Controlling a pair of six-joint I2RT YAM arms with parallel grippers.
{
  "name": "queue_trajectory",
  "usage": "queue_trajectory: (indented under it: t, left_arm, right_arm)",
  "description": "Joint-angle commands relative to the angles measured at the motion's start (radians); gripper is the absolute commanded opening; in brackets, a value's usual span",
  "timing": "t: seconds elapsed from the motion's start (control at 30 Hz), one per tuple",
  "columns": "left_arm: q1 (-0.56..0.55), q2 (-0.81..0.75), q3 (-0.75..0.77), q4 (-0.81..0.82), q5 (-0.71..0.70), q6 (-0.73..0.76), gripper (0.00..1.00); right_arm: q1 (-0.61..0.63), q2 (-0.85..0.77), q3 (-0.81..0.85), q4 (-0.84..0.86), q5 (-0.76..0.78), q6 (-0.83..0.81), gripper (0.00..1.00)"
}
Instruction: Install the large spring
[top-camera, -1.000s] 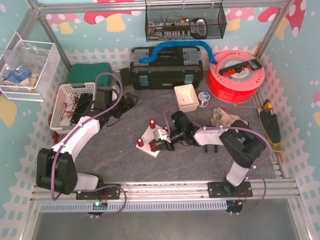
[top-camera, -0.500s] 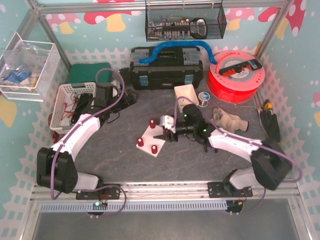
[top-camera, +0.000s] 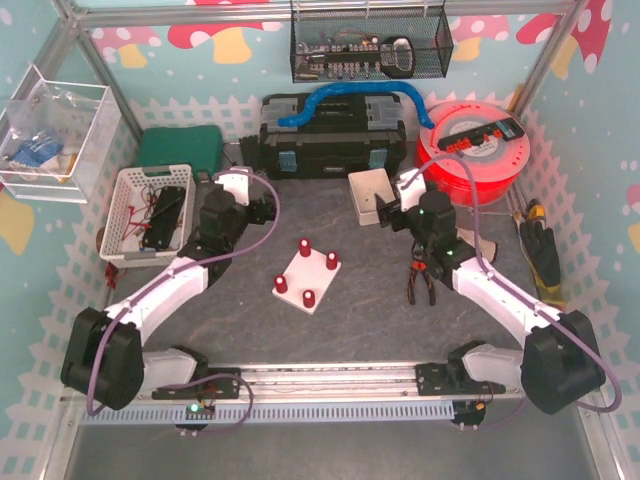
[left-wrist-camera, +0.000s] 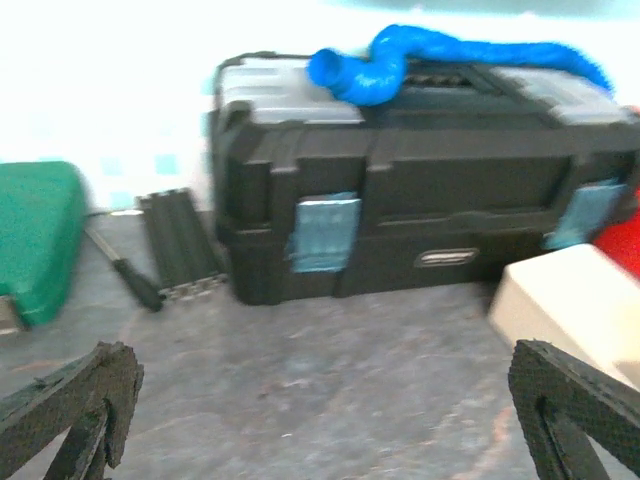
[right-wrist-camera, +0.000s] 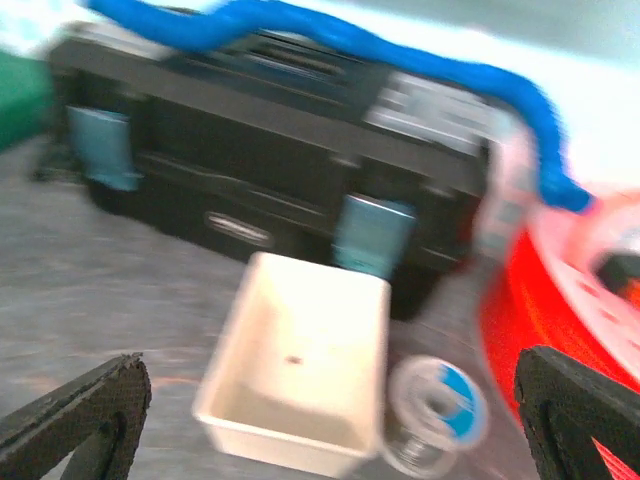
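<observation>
The large spring cannot be picked out in any view; possibly it is already seated on the white plate (top-camera: 300, 272), which lies mid-counter (top-camera: 370, 320) with four red posts (top-camera: 305, 247) upright on it. Both hands are spread wide with nothing between the fingers. The left hand (left-wrist-camera: 320, 420) faces the black toolbox (left-wrist-camera: 400, 190), and the right hand (right-wrist-camera: 330, 420) is held before the white tray (right-wrist-camera: 300, 370), left of the red spool (right-wrist-camera: 560, 330). If a spring is to be fetched, it should be gripped across its coils, kept upright, lowered squarely over its post and released only once settled. A second ago the right hand was narrowed at the plate. It has since been withdrawn to the far right and opened, and the left hand has been turned beside the white basket (top-camera: 125, 180).
</observation>
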Motion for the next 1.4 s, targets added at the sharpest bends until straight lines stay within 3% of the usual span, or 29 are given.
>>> queue_trajectory:
  t: [0.0, 0.3, 0.6, 0.7, 0.83, 0.97, 1.37]
  left_arm:
    - [0.017, 0.019, -0.100, 0.211, -0.199, 0.134, 0.99]
    - [0.178, 0.034, -0.330, 0.401, -0.200, 0.037, 0.99]
    - [0.221, 0.165, -0.414, 0.652, -0.172, 0.029, 0.99]
    - [0.224, 0.207, -0.372, 0.624, -0.176, 0.071, 0.99]
    - [0.224, 0.208, -0.400, 0.704, -0.139, 0.149, 0.99]
    - [0.239, 0.255, -0.445, 0.861, -0.209, 0.135, 0.99]
    - [0.314, 0.256, -0.545, 1.014, -0.020, 0.096, 0.99]
  right_arm:
    - [-0.099, 0.021, -0.090, 0.132, 0.148, 0.059, 0.98]
    - [-0.261, 0.113, -0.287, 0.457, 0.151, 0.098, 0.97]
    - [-0.323, 0.286, -0.170, 0.522, 0.045, 0.006, 0.97]
    - [-0.340, 0.311, -0.144, 0.472, 0.076, -0.003, 0.97]
    - [-0.399, 0.271, -0.184, 0.493, 0.018, 0.003, 0.97]
    - [-0.443, 0.249, -0.219, 0.491, -0.052, -0.049, 0.97]
    - [-0.528, 0.314, -0.373, 0.740, -0.265, -0.013, 0.97]
